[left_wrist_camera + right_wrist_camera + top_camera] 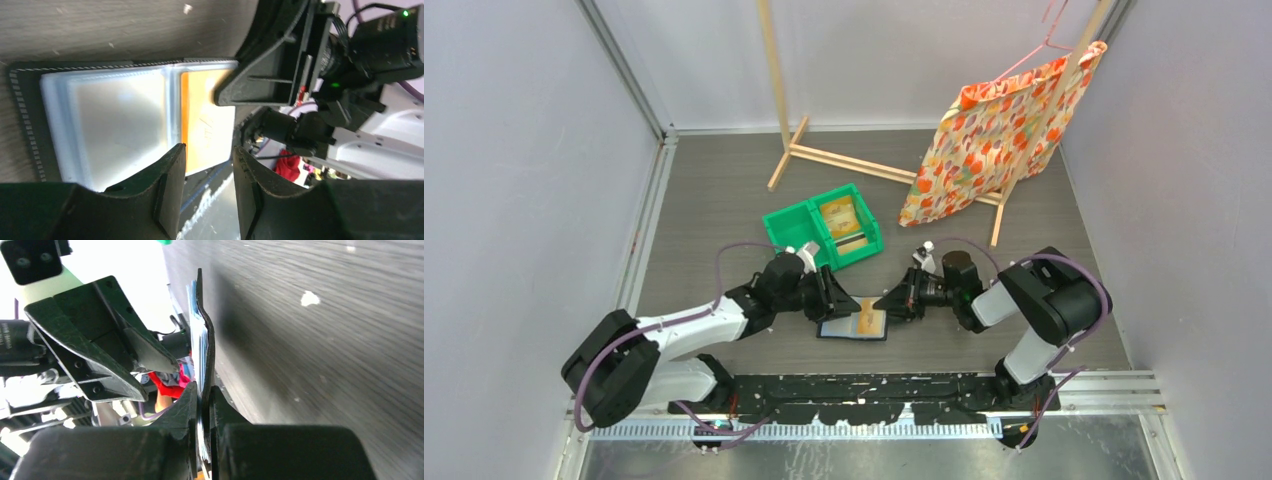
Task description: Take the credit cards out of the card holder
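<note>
Left fingers [170, 175]: partly spread, poised over orange credit card [207, 125]; contact not discernible.
Right fingers [187, 405]: pressed together, pinching right edge of card holder [836, 328].
Holder position: held open above desk [724, 200], between both arms.

bench [100, 30]: grey wood grain with a few pale specks
card holder [115, 115]: held open and flat, dark stitched border, pale grey-blue pockets
credit card [205, 135]: 1 orange card in the right-hand pocket, faint markings on its face
left claw [209, 150]: 2 dark fingers at the bottom, parted, the gap over the credit card's near end
right claw [225, 95]: reaching in from the upper right, its tip at the credit card's far corner
</note>
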